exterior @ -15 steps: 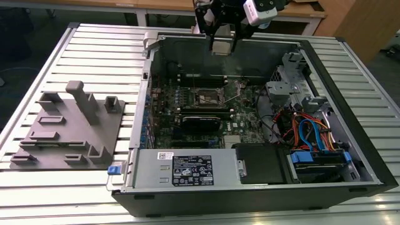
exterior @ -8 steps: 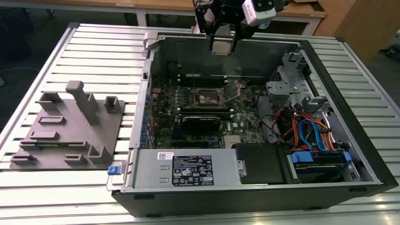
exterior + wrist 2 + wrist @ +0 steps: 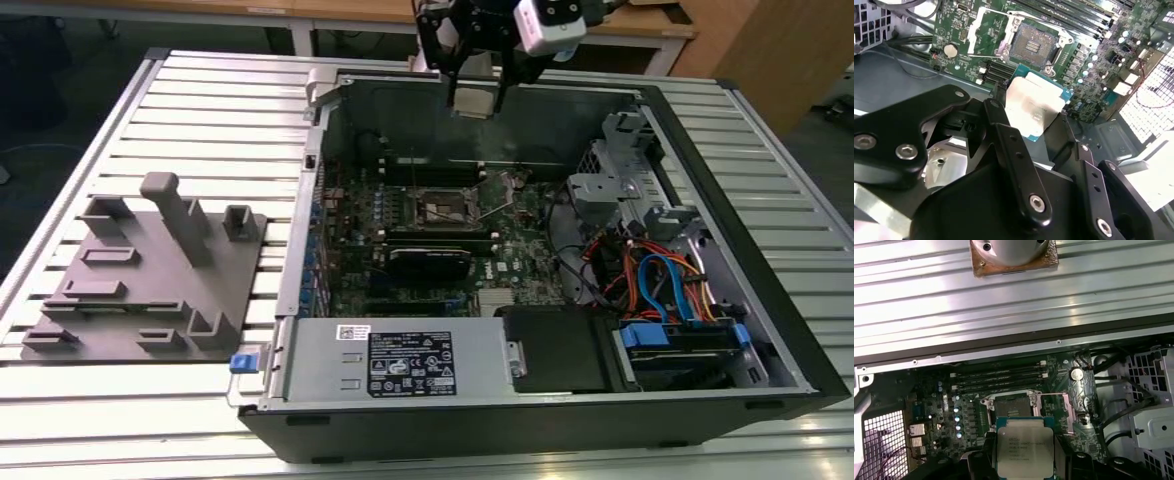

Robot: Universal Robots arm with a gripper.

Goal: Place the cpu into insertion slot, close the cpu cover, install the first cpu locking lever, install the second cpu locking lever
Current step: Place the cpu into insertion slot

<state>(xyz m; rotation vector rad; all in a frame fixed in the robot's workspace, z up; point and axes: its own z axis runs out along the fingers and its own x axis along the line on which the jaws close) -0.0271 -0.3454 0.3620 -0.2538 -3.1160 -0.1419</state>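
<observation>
Cpu (image 3: 474, 100) hangs clamped in the gripper (image 3: 475, 93) in the exterior view, above the open computer case (image 3: 534, 420) and well apart from the insertion slot (image 3: 445, 207). In the second wrist view the fingers (image 3: 997, 122) pinch its opposite edges; the slot lies bare, with the cpu cover (image 3: 974, 31) swung open beside it. In the first wrist view chip and slot look roughly squared (good). I'd judge that a level, centred descent without pressing matters most.

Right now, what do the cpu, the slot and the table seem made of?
cpu: silver-grey metal top with a soft sheen; green rim, probably circuit board.
slot: dark matt bed, likely plastic, in a shiny silver metal frame.
table: ribbed pale metal, perhaps aluminium, with bright reflections.
</observation>
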